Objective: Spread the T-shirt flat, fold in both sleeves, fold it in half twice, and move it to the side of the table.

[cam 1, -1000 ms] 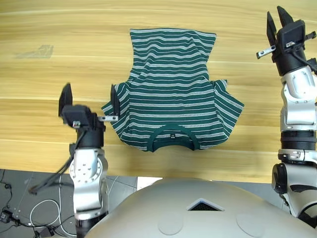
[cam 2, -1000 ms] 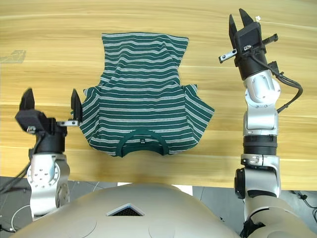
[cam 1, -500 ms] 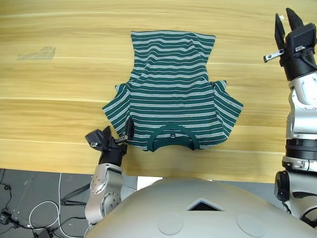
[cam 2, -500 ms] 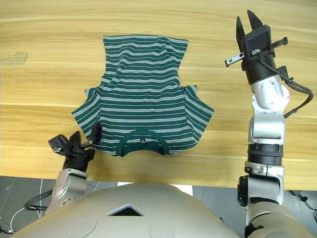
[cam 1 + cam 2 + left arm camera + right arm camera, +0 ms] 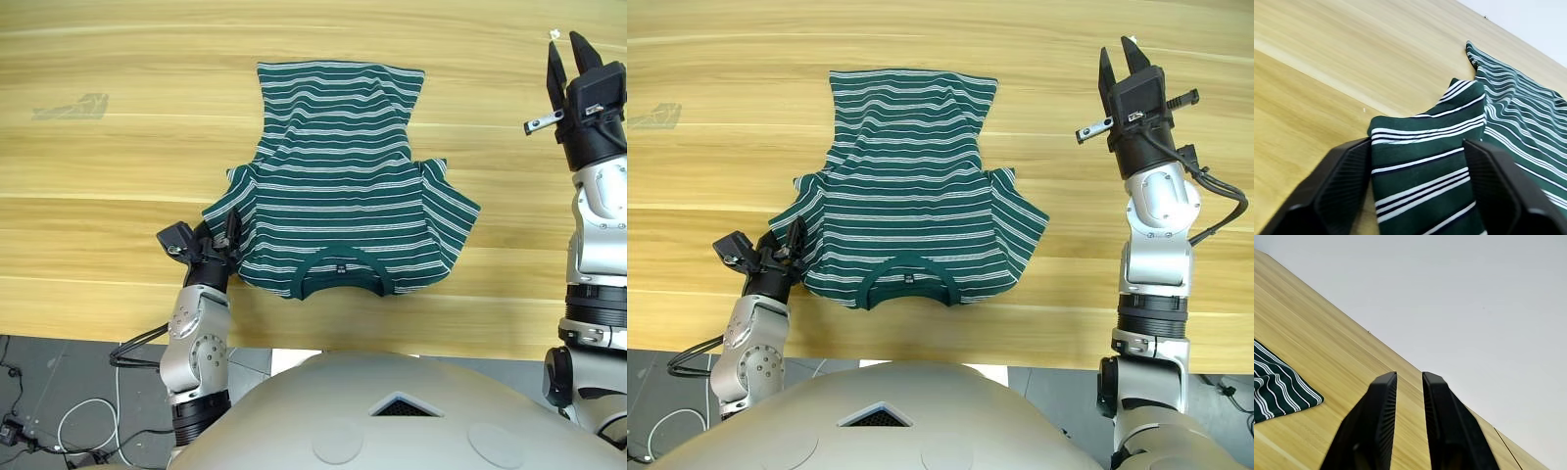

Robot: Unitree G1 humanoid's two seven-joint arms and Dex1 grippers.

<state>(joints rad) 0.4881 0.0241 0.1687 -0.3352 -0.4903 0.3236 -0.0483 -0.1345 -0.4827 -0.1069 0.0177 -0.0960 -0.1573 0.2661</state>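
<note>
Green shirt: white-striped, lying mid-tabletop, collar toward the robot, hem on the far side; roughly spread yet rumpled across the body, both sleeves out and unfolded.
Left sleeve: flat on the wood, its corner between the left tool's fingers; likely the first part to be pulled flat or folded in.
Right sleeve: spread, creased, untouched.
Left tool: partly open and closing, low over the sleeve corner, one finger at each side of the cloth, nothing gripped yet; placed so, probably, to close on the sleeve edge.
Right tool: raised over bare wood at the far right, well apart from the shirt; fingers a narrow gap apart, nothing between them; seemingly parked to leave the left arm room.
Tabletop: pale wood planks, with a faint mark at far left.
Change, left tool: a second ago upright and higher beside the sleeve's outer edge; half a second ago drawn back near the tabletop's front edge; now forward again, straddling the sleeve.
Change, right tool: drifted slightly outward, gap as before.
Change, shirt: same place, same wrinkles.
Step, as judged: early; flattening or the first sleeve fold about to begin, both halvings and the move aside not yet done.
</note>
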